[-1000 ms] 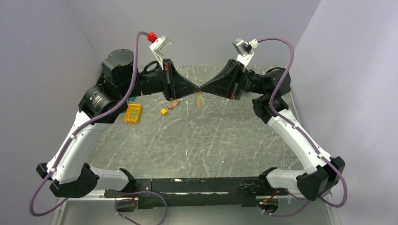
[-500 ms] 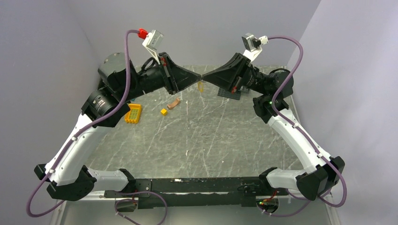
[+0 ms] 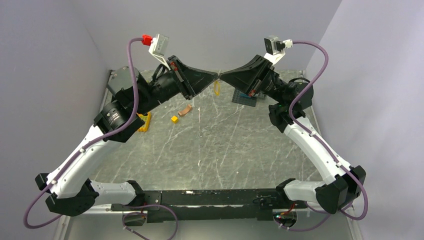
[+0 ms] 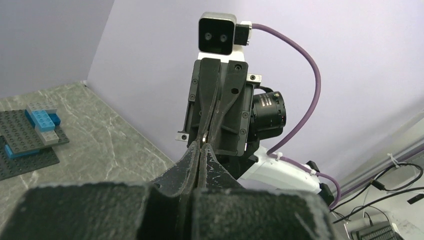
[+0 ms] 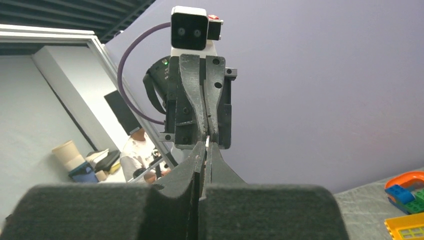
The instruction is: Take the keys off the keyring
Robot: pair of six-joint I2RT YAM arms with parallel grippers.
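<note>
My left gripper (image 3: 215,75) and right gripper (image 3: 222,75) meet tip to tip, high above the back of the table. Both are shut. A thin metal glint, the keyring (image 4: 202,142), shows between the left jaws, and it also shows between the right jaws (image 5: 206,142). The yellow key (image 3: 217,88) hangs just below the meeting tips. In the left wrist view my left gripper (image 4: 200,146) points at the right gripper (image 4: 216,131). In the right wrist view my right gripper (image 5: 206,146) faces the left gripper (image 5: 206,128). The key is hidden in both wrist views.
An orange-yellow studded brick (image 3: 145,121), a small yellow cube (image 3: 174,119) and a brown piece (image 3: 185,109) lie at the back left. A dark grey baseplate (image 3: 244,98) with blue bricks (image 4: 42,120) sits under the right gripper. Toy bricks (image 5: 407,192) lie nearby.
Both grippers have risen together, still tip to tip, and the yellow key has gone up with them, from well above the table to a little higher.
</note>
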